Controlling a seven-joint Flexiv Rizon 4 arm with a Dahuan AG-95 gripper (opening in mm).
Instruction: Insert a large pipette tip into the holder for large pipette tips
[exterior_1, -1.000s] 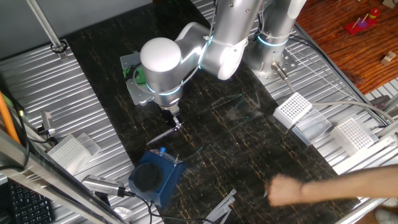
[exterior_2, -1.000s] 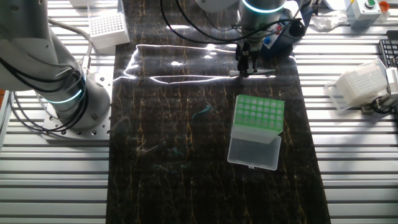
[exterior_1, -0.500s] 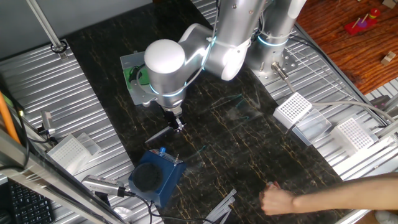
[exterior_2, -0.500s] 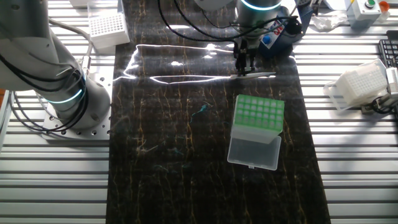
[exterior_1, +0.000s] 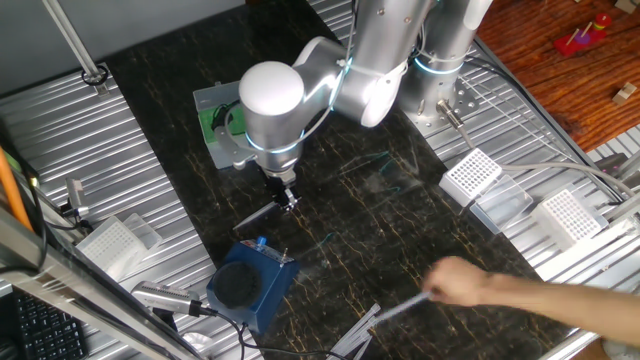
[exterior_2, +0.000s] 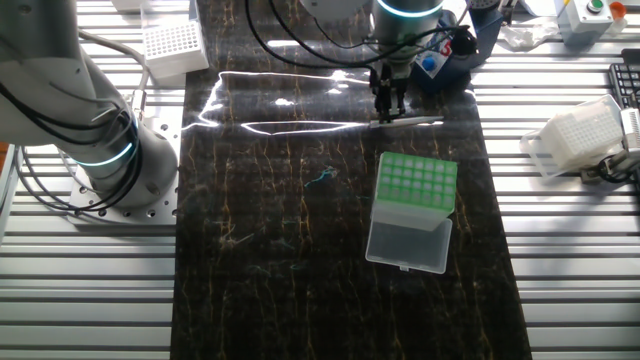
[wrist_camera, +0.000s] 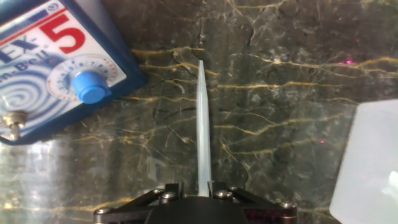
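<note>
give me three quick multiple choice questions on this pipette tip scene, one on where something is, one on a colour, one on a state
1. Where is the large pipette tip?
A. held in the gripper
B. standing in the holder
C. in the person's hand

2. What colour is the top grid of the holder for large pipette tips?
A. red
B. green
C. black

3. How does the tip lie?
A. upright in a hole
B. about level above the dark tabletop
C. snapped in two

Answers:
1 A, the hand view shows its wide end between the fingers.
2 B, the other fixed view shows a bright green grid.
3 B, it juts sideways from the gripper, beside the blue shaker.
</note>
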